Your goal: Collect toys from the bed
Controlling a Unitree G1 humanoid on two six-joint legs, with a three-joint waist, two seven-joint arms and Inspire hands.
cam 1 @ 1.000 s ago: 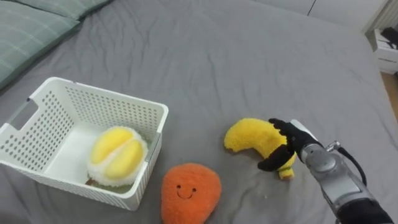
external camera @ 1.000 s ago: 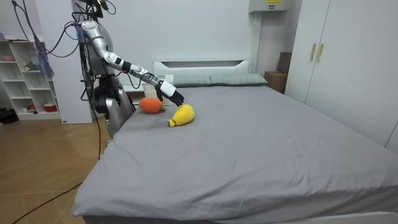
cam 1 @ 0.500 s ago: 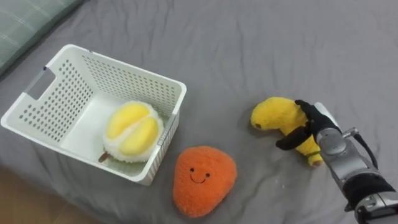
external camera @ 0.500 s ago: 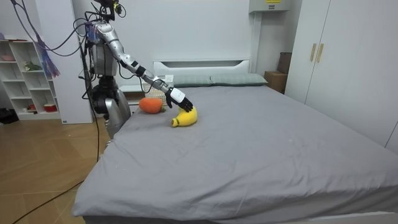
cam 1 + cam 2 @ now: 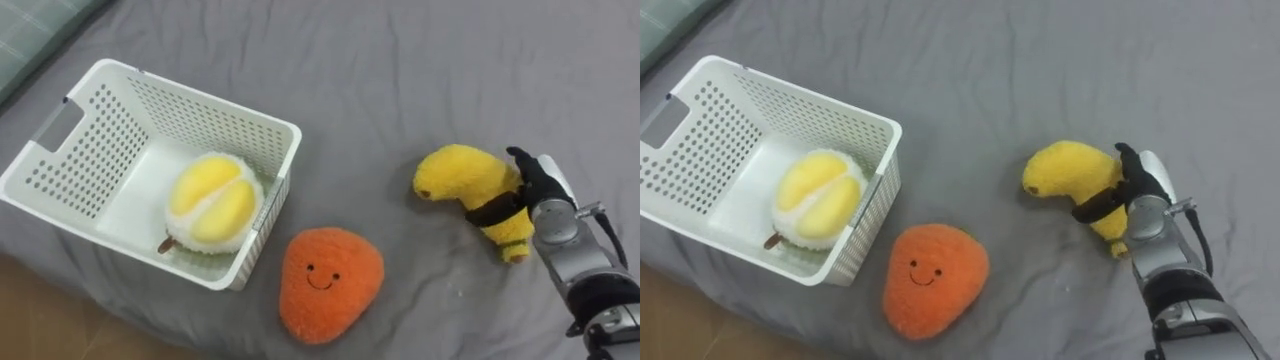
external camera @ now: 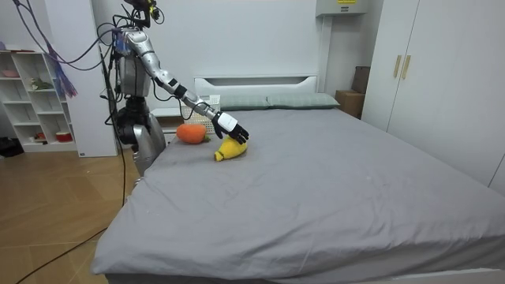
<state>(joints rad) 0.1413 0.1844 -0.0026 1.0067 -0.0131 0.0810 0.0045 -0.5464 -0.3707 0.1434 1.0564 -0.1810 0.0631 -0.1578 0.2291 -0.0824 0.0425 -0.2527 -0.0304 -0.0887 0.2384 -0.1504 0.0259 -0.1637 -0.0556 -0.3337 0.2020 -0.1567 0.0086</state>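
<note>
- At the left of the frame the white basket sits on the grey bed with its open top facing up. That is your drop target, so plan to carry across to it rather than sliding the toy over the sheet.
- Inside the basket, toward its right wall, lies the durian toy. The basket floor to the left of it is bare, so aim your release there to keep the new toy from perching on the durian and rolling out.
- At lower centre, just beside the basket's right wall, the orange toy lies on the bed, just below the straight line to the basket. Lift high enough to clear it, or you risk nudging it toward the bed edge at the bottom of the frame.
- At centre right is the banana toy, the one you are working on now. It lies on the sheet with its fat end pointing left.
- At the far right, your right hand has its dark fingers open over the banana's lower half, near the narrow end. The grip will be off-centre and the plush is soft, so I judge the heavy end will droop. Squeeze firmly before you lift, raise it slowly, and check that it comes clear of the sheet before you swing left.
</note>
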